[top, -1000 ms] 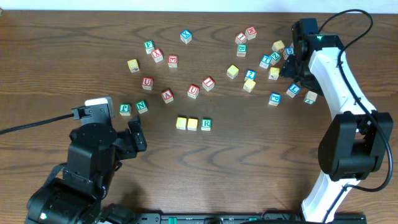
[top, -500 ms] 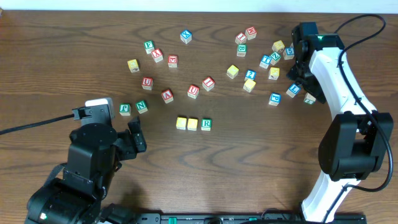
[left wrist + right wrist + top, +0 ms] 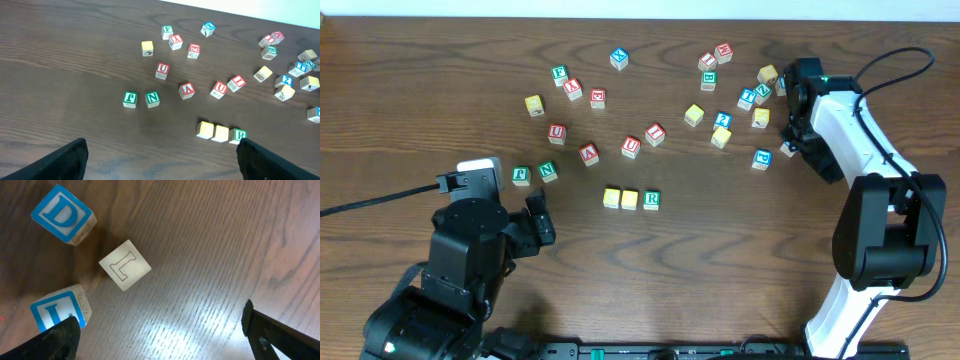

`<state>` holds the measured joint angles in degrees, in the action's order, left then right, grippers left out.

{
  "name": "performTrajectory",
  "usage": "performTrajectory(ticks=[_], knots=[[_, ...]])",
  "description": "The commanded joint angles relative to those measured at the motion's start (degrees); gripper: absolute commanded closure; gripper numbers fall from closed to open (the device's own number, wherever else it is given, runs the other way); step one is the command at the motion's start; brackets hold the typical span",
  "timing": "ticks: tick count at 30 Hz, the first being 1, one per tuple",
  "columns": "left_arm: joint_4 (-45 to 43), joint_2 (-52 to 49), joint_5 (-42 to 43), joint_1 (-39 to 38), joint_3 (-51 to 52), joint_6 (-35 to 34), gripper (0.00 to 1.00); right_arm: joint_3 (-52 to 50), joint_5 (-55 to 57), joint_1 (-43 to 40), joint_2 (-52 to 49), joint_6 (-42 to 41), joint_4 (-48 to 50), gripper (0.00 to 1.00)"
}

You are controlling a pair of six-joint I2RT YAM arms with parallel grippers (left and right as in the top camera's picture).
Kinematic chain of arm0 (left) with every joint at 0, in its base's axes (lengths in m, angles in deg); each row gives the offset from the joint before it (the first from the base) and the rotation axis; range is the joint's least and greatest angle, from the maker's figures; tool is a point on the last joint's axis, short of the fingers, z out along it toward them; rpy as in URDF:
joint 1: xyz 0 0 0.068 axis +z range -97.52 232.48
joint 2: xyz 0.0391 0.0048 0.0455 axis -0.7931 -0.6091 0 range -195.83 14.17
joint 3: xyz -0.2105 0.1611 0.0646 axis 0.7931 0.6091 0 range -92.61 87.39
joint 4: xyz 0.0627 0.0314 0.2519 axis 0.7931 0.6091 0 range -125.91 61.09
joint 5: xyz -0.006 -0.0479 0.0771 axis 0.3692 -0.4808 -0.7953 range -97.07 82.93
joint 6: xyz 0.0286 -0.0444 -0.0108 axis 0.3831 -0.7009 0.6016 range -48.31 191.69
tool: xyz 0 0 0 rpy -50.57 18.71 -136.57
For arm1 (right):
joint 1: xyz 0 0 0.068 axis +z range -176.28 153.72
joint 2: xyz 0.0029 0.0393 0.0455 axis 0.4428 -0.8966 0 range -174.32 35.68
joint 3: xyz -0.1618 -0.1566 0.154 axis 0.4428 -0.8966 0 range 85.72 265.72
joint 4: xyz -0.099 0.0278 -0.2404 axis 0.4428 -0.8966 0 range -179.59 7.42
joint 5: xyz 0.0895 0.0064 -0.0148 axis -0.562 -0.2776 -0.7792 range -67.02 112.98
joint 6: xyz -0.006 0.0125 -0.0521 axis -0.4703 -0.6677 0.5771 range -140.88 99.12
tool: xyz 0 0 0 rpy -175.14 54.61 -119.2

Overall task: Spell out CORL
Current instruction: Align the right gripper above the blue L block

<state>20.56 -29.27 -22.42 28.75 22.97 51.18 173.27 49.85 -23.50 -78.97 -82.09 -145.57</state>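
Two yellow-faced cubes (image 3: 611, 198) (image 3: 630, 199) and the green "R" cube (image 3: 651, 200) stand in a row at the table's middle; the row also shows in the left wrist view (image 3: 220, 133). The blue "L" cube (image 3: 55, 311) lies at the lower left of the right wrist view, just by my right gripper's left finger (image 3: 52, 340). In the overhead view it is mostly hidden under that gripper (image 3: 807, 140). My right gripper (image 3: 160, 340) is open and empty, low over the table. My left gripper (image 3: 162, 165) is open and empty, near the front left (image 3: 540, 220).
A blue "D" cube (image 3: 62, 214) and a bare wooden cube with an outlined "L" (image 3: 125, 265) lie beside the blue "L". Several red, green, blue and yellow cubes are scattered across the back (image 3: 631, 146), with a cluster at the back right (image 3: 750, 97).
My right gripper has moved toward the front over the blue "L" cube, now covering it and the cube beside it in the overhead view. The left arm has not moved.
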Motion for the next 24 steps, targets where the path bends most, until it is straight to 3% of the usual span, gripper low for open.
performTrajectory(ticks=[1, 4, 7, 11, 24], knots=[[0.11, 0.04, -0.79, 0.2, -1.16, 0.83, 0.07, -0.79, 1.97, -0.76, -0.66, -2.19, 1.07, 0.01], [0.09, 0.04, -0.79, 0.2, -1.16, 0.83, 0.07, -0.79, 1.7, -0.63, -0.76, 0.39, 3.52, 0.01], [0.09, 0.04, -0.79, 0.2, -1.16, 0.83, 0.07, -0.79, -1.68, -0.44, -0.76, 10.75, 9.97, 0.01], [0.07, 0.02, -0.79, 0.2, -0.87, 0.83, 0.07, -0.79, -6.01, -0.44, -0.76, 17.97, 15.08, 0.01], [0.07, 0.02, -0.79, 0.2, -0.59, 0.81, 0.07, -5.7, -7.04, 0.55, -0.87, 14.97, 20.72, 0.01]])
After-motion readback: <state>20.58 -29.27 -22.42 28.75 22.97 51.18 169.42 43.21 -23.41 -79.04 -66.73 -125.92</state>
